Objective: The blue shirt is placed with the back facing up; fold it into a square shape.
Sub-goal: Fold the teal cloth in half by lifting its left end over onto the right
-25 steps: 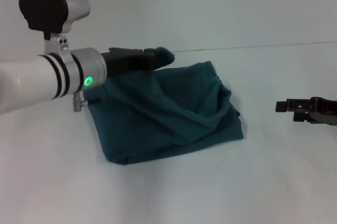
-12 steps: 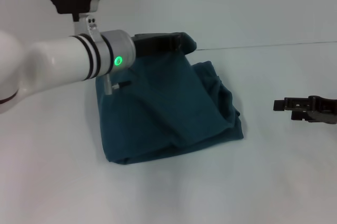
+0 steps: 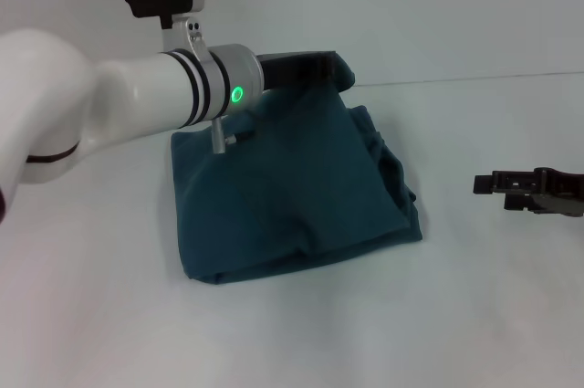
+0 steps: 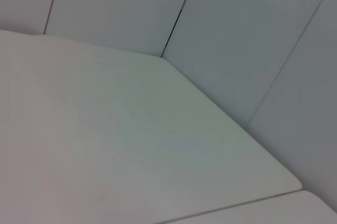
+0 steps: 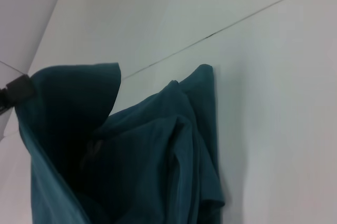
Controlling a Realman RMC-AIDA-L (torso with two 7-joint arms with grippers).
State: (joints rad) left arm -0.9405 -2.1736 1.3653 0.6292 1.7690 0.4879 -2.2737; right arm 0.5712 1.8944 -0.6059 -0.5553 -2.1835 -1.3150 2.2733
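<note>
The blue shirt lies partly folded on the white table, plain side up, no lettering showing. My left gripper is shut on its far edge and holds that edge lifted above the pile, so the cloth hangs down from it like a flap. In the right wrist view the raised flap hangs from the left gripper over the rumpled folds. My right gripper rests open and empty low over the table, to the right of the shirt. The left wrist view shows no shirt.
A seam in the tabletop runs just behind the shirt. The left wrist view shows only tabletop and grey wall panels. Bare table lies in front of and to both sides of the shirt.
My left gripper has carried the lifted shirt edge to the right and slightly up, pulling the flap over the pile. The right gripper has not moved.
</note>
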